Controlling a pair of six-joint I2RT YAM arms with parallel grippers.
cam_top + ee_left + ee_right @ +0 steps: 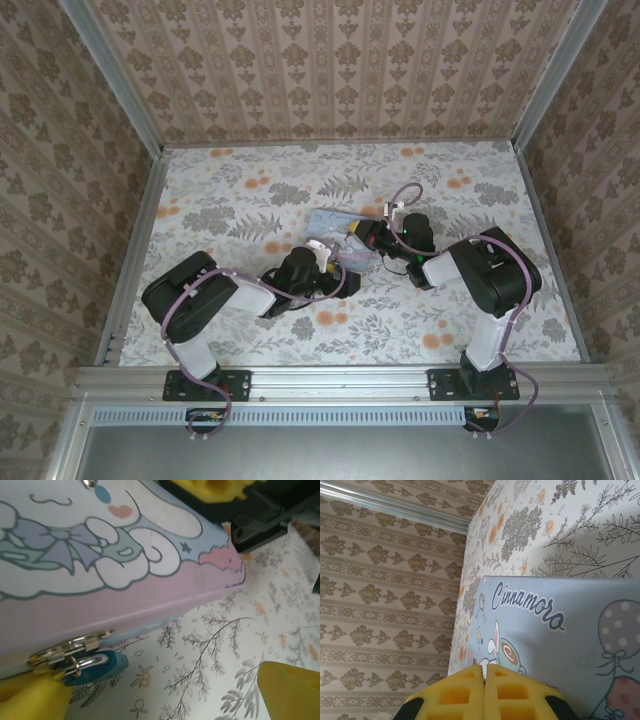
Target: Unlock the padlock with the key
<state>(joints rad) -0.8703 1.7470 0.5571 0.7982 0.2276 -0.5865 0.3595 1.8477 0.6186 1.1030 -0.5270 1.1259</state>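
Padlock (95, 666) hangs over floral tabletop (250, 190) inside patterned walls (330, 60).

Yellow jaws together, blue cartoon tin (570, 647), floral table (580, 535)

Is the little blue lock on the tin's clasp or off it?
On. The padlock hangs by its silvery shackle through the clasp of the tin. Locked or not: cannot tell.

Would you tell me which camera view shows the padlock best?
The left wrist view: the bluish padlock hangs close up from the tin's silver hasp. From the top external camera it is too small to make out; the right wrist camera faces the tin's printed side.
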